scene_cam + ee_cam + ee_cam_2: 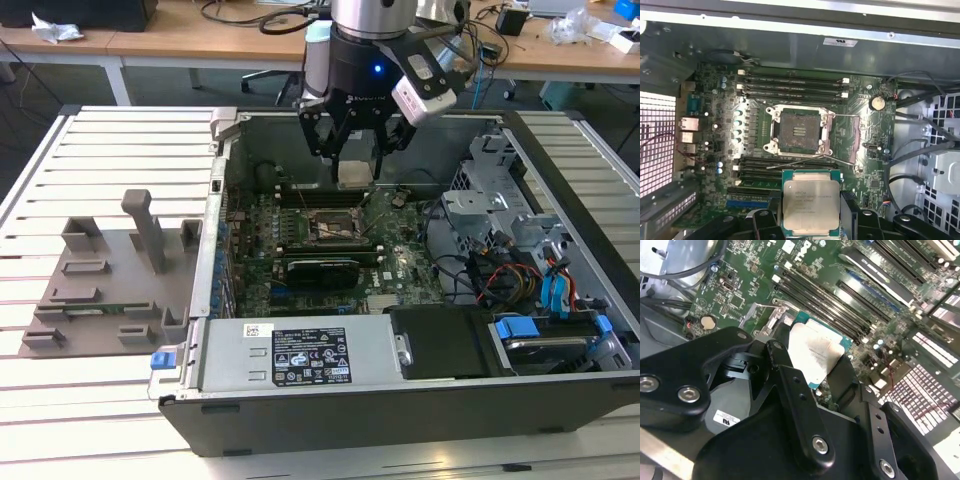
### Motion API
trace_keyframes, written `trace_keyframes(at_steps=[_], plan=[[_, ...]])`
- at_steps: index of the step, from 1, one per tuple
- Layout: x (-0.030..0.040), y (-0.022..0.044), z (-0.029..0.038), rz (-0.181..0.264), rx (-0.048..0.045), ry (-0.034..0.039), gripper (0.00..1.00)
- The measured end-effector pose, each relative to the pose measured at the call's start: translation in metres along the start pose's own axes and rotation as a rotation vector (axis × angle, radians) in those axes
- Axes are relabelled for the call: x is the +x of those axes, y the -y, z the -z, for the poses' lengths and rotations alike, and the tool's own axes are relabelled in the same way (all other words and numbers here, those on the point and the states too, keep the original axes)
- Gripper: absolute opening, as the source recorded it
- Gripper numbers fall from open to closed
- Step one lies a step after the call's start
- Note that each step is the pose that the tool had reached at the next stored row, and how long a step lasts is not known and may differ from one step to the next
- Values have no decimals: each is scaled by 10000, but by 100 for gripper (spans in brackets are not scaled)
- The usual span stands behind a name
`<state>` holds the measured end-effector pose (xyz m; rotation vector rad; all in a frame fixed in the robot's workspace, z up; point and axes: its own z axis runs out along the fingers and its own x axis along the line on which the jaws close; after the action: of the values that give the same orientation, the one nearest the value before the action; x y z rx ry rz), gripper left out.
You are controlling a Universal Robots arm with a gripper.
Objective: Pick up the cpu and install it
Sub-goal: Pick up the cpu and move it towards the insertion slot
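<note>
The cpu (355, 174), a thin square chip with a pale silver top on a green edge, hangs above the motherboard inside the open computer case (400, 400). My gripper (356, 170) is shut on it, a black finger on each side. In both wrist views the cpu (811, 205) (816, 354) sits between the black fingers (766, 220) (785, 375). The dark square socket (799, 131) (330, 226) lies open on the board a short way from the chip, its metal frame (846, 141) swung aside.
A grey fixture plate (105, 285) with upright posts lies on the slatted table (110, 135) at the exterior view's left. Memory slots (790, 82) flank the socket. Inside the case are a power supply (300, 355), a drive cage (495, 205) and cables (500, 275).
</note>
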<state>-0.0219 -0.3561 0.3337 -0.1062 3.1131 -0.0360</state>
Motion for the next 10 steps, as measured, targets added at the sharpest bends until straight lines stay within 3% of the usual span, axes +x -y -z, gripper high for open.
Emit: trace_keyframes(at_steps=[3, 10], plan=[[-52, -5, -121, 0, 4, -7, 55], [-89, -25, -265, 1, 5, -14, 55]])
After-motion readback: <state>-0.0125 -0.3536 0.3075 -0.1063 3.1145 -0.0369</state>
